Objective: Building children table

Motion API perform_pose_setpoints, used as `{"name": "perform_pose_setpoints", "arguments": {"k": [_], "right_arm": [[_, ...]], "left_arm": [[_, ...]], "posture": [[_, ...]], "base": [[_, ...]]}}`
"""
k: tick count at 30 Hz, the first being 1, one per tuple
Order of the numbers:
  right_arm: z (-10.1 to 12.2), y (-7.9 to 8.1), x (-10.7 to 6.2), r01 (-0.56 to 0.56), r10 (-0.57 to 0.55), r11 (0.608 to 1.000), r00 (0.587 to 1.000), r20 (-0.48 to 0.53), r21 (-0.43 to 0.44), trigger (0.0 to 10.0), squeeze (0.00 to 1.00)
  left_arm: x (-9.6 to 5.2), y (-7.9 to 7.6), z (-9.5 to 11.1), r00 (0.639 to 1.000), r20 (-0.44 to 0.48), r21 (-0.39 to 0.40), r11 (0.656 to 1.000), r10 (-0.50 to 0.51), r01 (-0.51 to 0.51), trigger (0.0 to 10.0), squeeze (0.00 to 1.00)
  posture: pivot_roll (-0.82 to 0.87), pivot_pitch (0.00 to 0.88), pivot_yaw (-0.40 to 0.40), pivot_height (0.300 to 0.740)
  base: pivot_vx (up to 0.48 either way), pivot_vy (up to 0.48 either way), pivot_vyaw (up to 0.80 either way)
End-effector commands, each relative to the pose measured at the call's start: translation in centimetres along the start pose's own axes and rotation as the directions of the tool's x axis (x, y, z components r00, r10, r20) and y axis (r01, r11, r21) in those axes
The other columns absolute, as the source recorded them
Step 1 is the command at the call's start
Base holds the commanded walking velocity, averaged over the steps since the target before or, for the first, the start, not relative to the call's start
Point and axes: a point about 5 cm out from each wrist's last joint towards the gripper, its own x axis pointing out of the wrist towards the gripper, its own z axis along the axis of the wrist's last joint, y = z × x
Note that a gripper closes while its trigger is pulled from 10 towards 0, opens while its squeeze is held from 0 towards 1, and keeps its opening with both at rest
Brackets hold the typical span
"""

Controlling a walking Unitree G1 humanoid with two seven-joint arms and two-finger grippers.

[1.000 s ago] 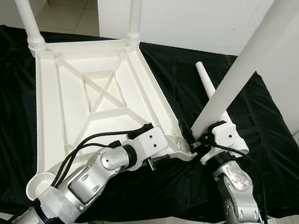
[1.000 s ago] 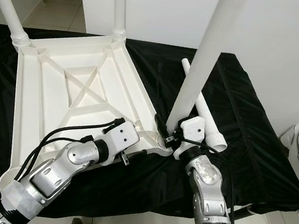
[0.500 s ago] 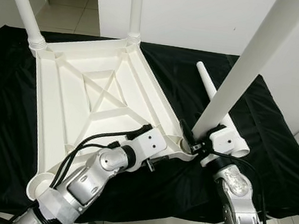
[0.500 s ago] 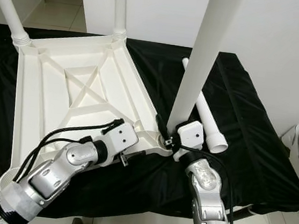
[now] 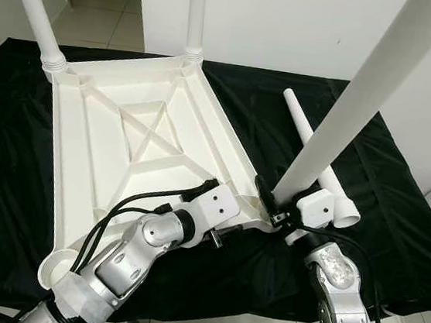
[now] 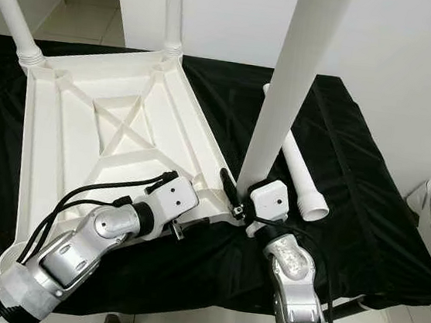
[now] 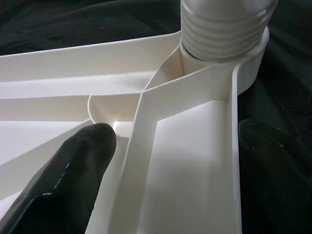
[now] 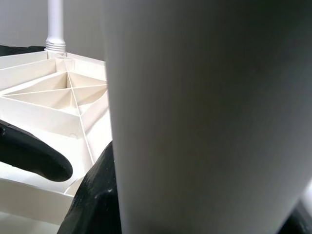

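Tabletop: you have the white tabletop (image 5: 123,151) lying upside down on the black cloth (image 5: 395,229), ribs facing up.
Fitted legs: two legs (image 5: 30,8) stand upright in the far corner sockets.
Third leg: the leg (image 5: 354,107) stands in the near right corner socket, leaning right; its threaded end (image 7: 224,24) sits in the socket.
Spare leg: one leg (image 5: 301,128) lies flat on the cloth, just right of the tabletop, behind the standing one.
Right gripper: your right gripper (image 5: 278,209) is clenched around the base of the third leg, just above the socket.
Left gripper: your left gripper (image 5: 227,227) rests at the near edge of the tabletop beside that socket; one finger (image 7: 68,185) lies inside the tray, the other outside the rim. Whether it actually pinches the rim, you cannot tell.
Empty socket: the near left corner socket (image 5: 55,268) holds no leg.
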Motion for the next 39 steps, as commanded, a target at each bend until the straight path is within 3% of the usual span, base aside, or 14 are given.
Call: {"name": "perform_pose_setpoints", "arguments": {"k": [1, 10, 31, 39], "right_arm": [[-0.4, 0.5, -0.4, -0.035, 0.035, 0.999, 0.999, -0.017, 0.001, 10.0, 0.0], [-0.8, 0.3, -0.7, -0.055, 0.055, 0.998, 0.998, -0.034, -0.004, 10.0, 0.0], [-2.3, 0.3, -1.5, 0.058, -0.048, 0.99, 0.996, -0.08, 0.129, 10.0, 0.0], [-3.1, 0.0, -1.5, 0.106, -0.076, 0.976, 0.985, -0.158, 0.189, 10.0, 0.0]], "left_arm": [[-0.2, 0.1, -0.2, 1.0, -0.016, 0.004, 1.0, 0.008, -0.007, 10.0, 0.0], [-0.4, 0.2, -0.3, 1.0, -0.02, 0.007, 1.0, 0.008, -0.008, 10.0, 0.0], [-0.6, 0.3, -0.2, 1.0, -0.022, 0.018, 1.0, 0.002, -0.002, 10.0, 0.0], [-0.7, 0.4, -0.1, 1.0, -0.021, 0.023, 1.0, -0.002, 0.002, 10.0, 0.0]], "posture": [[0.12, 0.073, 0.009, 0.74], [0.12, 0.081, 0.012, 0.74], [0.12, 0.086, 0.026, 0.74], [0.12, 0.086, 0.029, 0.74]], "base": [[0.0, 0.0, 0.0], [0.0, 0.0, 0.0], [0.0, 0.0, 0.0], [0.0, 0.0, 0.0]]}}
